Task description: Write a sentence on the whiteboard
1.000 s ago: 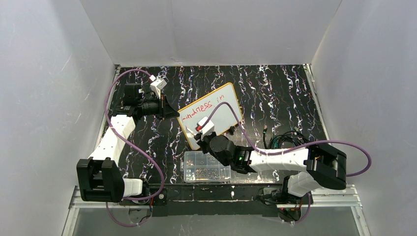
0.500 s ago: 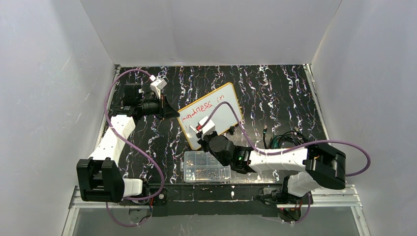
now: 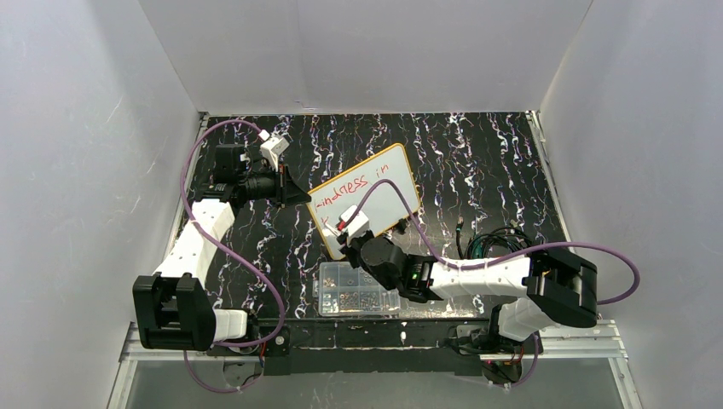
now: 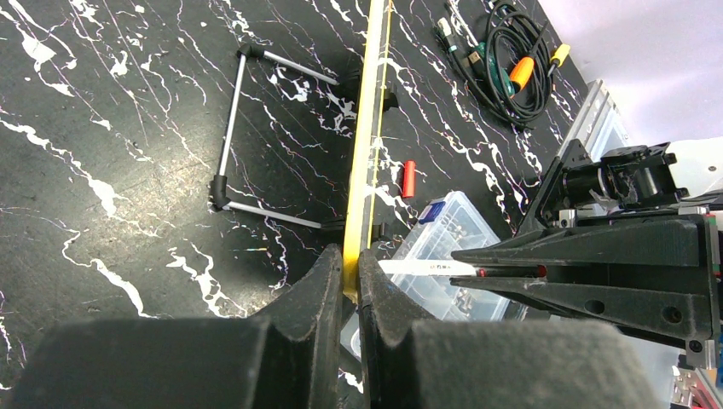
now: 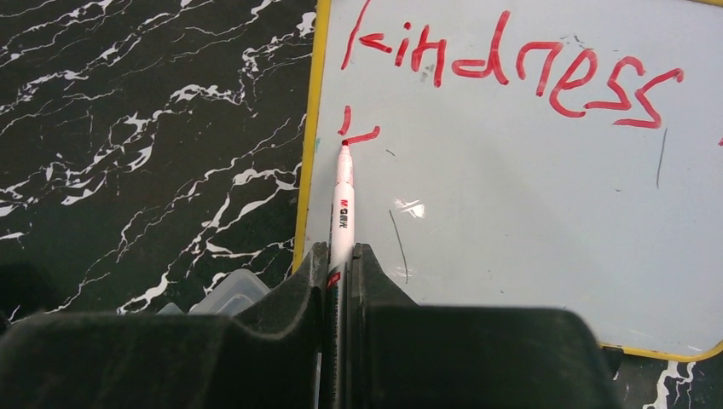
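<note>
Whiteboard (image 3: pixel 388 203) propped mid-table; left gripper (image 4: pixel 350 266) clamps its 9 o'clock rim. Right gripper (image 5: pixel 341 262) pinches marker (image 5: pixel 343 192), tip at 7 o'clock below sentence (image 5: pixel 500 51). Risk: heavy press tips whiteboard, stroke skids, letters smear.

On the black, white-veined bench (image 3: pixel 503 162), a clear plastic compartment box (image 3: pixel 356 290) sits at 6 o'clock. A coil of black cables (image 3: pixel 493 240) lies at 4 o'clock. 1 small red cap (image 4: pixel 409 179) lies between them.
</note>
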Motion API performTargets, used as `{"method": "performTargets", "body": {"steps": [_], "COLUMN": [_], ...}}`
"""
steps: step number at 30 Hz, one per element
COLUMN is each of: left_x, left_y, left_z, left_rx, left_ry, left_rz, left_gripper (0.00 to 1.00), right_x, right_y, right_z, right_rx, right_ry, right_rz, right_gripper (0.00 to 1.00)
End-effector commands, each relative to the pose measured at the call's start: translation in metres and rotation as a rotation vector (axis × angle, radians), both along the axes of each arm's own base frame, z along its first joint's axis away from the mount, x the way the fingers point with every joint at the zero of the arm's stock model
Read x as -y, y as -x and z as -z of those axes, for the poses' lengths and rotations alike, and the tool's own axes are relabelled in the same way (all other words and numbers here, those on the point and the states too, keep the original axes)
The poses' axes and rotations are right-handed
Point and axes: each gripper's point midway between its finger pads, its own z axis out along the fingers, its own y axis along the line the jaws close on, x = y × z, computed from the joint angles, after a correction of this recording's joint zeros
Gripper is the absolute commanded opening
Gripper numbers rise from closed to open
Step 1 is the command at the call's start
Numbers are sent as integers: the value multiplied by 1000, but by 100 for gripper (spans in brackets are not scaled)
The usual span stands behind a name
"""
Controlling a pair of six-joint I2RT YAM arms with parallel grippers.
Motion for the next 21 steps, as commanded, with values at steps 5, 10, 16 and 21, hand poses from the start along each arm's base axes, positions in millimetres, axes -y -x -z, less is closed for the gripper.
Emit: {"method": "performTargets", "body": {"steps": [5, 10, 16, 21], "left_x": [6, 6, 6, 6], "left_y": [9, 10, 10, 10], "left_z": [-17, -17, -18, -17], "left_rx": [44, 46, 48, 44], "left_ry": [35, 35, 35, 35], "left_rz": [36, 37, 37, 37], "left_gripper": [0, 0, 0, 0], "right_x": [-10, -12, 5, 18], "right_y": [11, 18, 9, -4], "right_z": [-2, -6, -22, -24], "right_rx": [-19, -18, 10, 41], "right_ry": [-12, -18, -62, -43], "right_rz": [-45, -77, 17, 110], "right_gripper": [1, 1, 1, 1]}}
